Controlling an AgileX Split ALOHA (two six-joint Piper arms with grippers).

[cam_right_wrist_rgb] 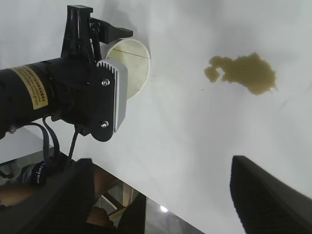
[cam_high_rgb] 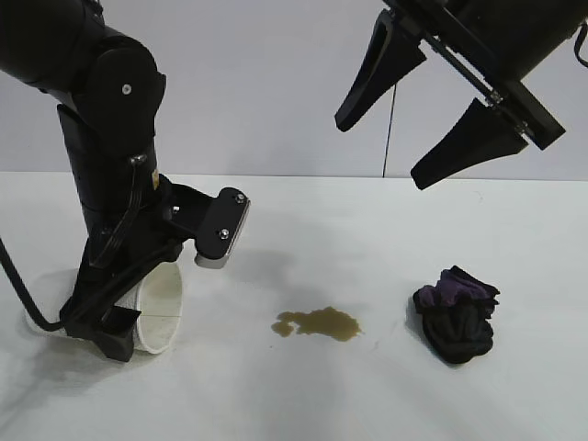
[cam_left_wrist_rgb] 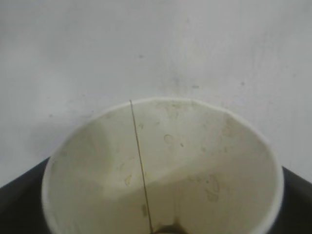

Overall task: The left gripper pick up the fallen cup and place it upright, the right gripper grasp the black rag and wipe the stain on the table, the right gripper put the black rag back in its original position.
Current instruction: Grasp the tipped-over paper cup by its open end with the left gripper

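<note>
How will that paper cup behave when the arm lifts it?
The cup looks like thin paper and is empty inside, so it is probably light and easy to dent if squeezed. Lying on its side on the table, it could roll if the left gripper lets it slip.

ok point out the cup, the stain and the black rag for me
cup [cam_high_rgb: 163,308], exterior view, on its open rim and pale inside
stain [cam_high_rgb: 319,322], exterior view, middle of the brown puddle
black rag [cam_high_rgb: 457,317], exterior view, centre of the bunched cloth
</note>
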